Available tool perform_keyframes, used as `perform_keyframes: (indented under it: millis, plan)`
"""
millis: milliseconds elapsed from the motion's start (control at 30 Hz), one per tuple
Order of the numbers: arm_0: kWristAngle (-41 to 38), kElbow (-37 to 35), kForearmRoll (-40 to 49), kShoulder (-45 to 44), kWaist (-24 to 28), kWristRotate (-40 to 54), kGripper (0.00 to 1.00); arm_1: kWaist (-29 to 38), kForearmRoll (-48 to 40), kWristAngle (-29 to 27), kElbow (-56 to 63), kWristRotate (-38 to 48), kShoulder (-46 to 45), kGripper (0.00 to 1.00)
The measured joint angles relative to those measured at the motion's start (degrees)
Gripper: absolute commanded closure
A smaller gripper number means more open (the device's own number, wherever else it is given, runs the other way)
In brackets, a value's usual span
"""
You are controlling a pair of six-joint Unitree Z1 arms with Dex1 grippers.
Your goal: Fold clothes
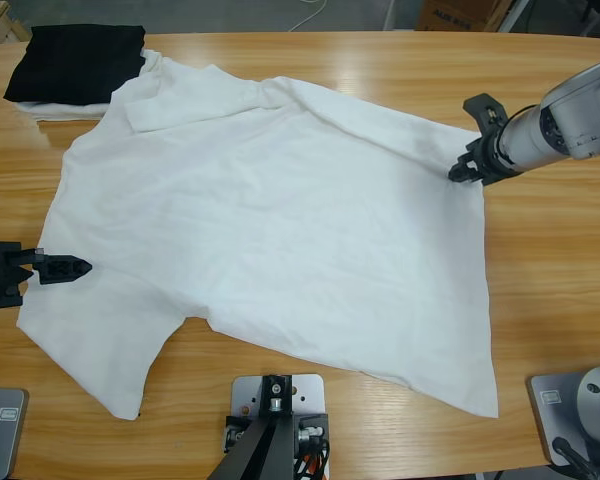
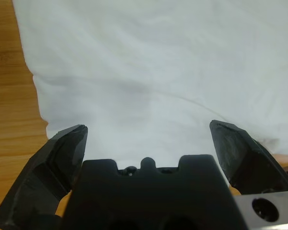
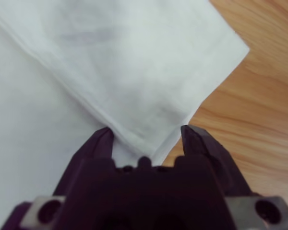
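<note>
White T-shirt (image 1: 270,240) is spread flat on wooden table (image 1: 560,260). Left gripper (image 2: 146,139) is held open at shirt's edge. Right gripper (image 3: 146,139) is parted around hem corner.

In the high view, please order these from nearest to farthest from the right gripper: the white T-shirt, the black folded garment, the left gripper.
From the right gripper, at the table's right side:
1. White T-shirt: its corner lies at the gripper's tips.
2. Black folded garment: far upper-left corner, slightly nearer than the left gripper.
3. Left gripper: across the shirt, at its left edge.
</note>
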Motion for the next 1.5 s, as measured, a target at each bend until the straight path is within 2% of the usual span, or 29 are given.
perform_keyframes:
  millis: [67, 100, 133, 467, 767, 967, 1067, 1400, 1467, 1500]
  plan:
    - [0.00, 0.00, 0.00, 0.12, 0.00, 0.00, 0.000, -0.05, -0.35, -0.03, 0.00, -0.10, 0.22, 0.750]
    - [0.00, 0.00, 0.00, 0.12, 0.00, 0.00, 0.000, -0.05, -0.55, -0.07, -0.01, -0.27, 0.31, 0.916]
    - [0.00, 0.00, 0.00, 0.12, 0.00, 0.00, 0.000, -0.06, -0.72, -0.07, -0.01, -0.53, 0.39, 0.999]
    - [0.00, 0.01, -0.01, 0.12, 0.00, 0.00, 0.000, -1.12, -1.44, -0.40, -0.01, -2.15, 0.60, 1.000]
    - [0.00, 0.01, -0.06, 0.14, 0.00, 0.00, 0.000, -1.45, -1.78, -2.87, -0.53, -1.97, 0.73, 1.000]
    - [0.00, 0.09, -0.27, 0.30, -0.77, 0.00, 0.000, -2.05, -1.75, -3.12, -11.55, -5.20, 0.26, 1.000]
    - [0.00, 0.12, -0.28, 0.31, -1.54, 0.00, 0.000, -4.73, -1.43, -5.00, -17.68, -6.15, 1.25, 1.000]
    - [-0.23, 0.13, -0.28, 0.31, -2.02, 0.00, 0.000, -12.60, -1.31, -8.19, -30.87, -6.38, 10.86, 0.993]
    - [-0.27, 0.12, -0.28, 0.32, -2.03, 0.00, 0.000, -13.69, -1.05, -8.61, -32.95, -6.38, 11.65, 0.116]
    - [-0.30, 0.12, -0.28, 0.32, -2.03, 0.00, 0.000, -14.05, -0.78, -8.64, -33.74, -6.38, 12.01, 0.011]
